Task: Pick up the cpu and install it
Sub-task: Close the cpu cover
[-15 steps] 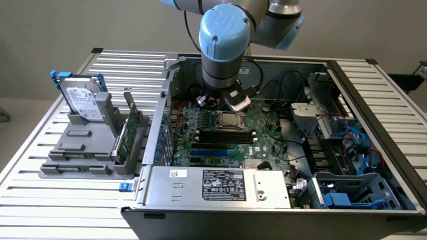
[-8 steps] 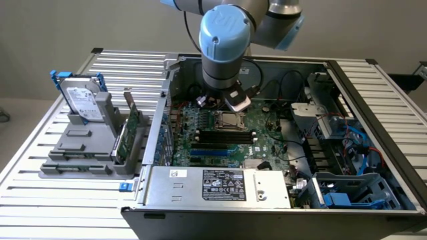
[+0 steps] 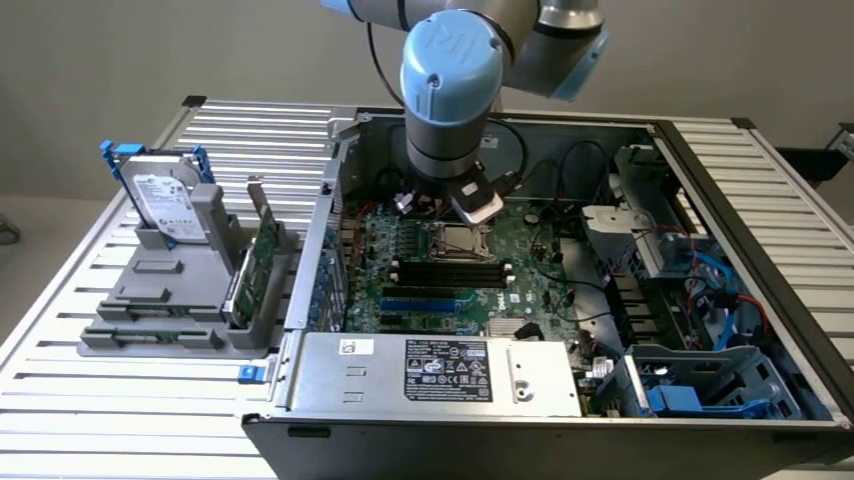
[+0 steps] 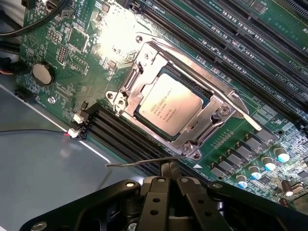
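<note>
Two fingers [image 4: 156, 192] of the claw [image 4: 169, 166] are pressed tight together, and they're pinching nothing. Just ahead of the tips, the cpu [image 4: 169, 104] lies flat inside the metal frame [image 4: 144, 55] of its socket, silver top up, clear of the claw. Right at the tips runs a thin grey wire [image 4: 139, 162], possibly touching them, though that's hard to tell. Green motherboard [image 4: 82, 57] spreads out beneath the claw, with black memory slots [image 4: 115, 132] lying between the claw and the cpu
</note>
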`<state>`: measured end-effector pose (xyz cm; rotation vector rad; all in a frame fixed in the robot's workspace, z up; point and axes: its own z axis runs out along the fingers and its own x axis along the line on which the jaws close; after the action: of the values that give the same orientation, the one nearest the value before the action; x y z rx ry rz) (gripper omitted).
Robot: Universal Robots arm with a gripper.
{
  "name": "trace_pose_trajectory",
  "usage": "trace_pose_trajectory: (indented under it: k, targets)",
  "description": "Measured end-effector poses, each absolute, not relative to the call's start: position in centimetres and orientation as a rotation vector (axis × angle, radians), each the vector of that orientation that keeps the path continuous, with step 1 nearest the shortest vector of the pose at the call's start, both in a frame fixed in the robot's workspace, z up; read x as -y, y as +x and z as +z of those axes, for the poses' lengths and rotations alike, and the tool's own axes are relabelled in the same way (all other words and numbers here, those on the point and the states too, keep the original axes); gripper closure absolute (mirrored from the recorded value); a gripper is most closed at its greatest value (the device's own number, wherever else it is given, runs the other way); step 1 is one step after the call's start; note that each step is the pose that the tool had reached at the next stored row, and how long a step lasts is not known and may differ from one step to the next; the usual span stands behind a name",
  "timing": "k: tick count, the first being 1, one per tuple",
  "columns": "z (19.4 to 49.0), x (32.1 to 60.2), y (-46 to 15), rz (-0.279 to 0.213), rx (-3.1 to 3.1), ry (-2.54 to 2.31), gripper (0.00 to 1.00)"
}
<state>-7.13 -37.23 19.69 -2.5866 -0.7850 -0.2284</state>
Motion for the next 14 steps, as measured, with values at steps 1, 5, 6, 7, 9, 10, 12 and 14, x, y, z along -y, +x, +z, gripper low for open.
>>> trace_pose_trajectory:
  k: [1,5,6,7,9,10,12,14]
  targets:
    - [19.69,37.23,-7.09,-0.228,0.785,-2.587,0.89]
    - [19.69,37.23,-6.96,-0.228,0.785,-2.587,0.89]
    - [19.68,37.23,-6.92,-0.228,0.785,-2.587,0.89]
    - [19.68,37.23,-6.89,-0.228,0.785,-2.587,0.89]
    - [19.68,37.23,-6.82,-0.228,0.785,-2.587,0.89]
    - [19.68,37.24,-6.78,-0.228,0.785,-2.587,0.89]
    - [19.67,37.23,-6.72,-0.228,0.785,-2.587,0.89]
    - [19.66,37.23,-6.65,-0.228,0.785,-2.587,0.89]
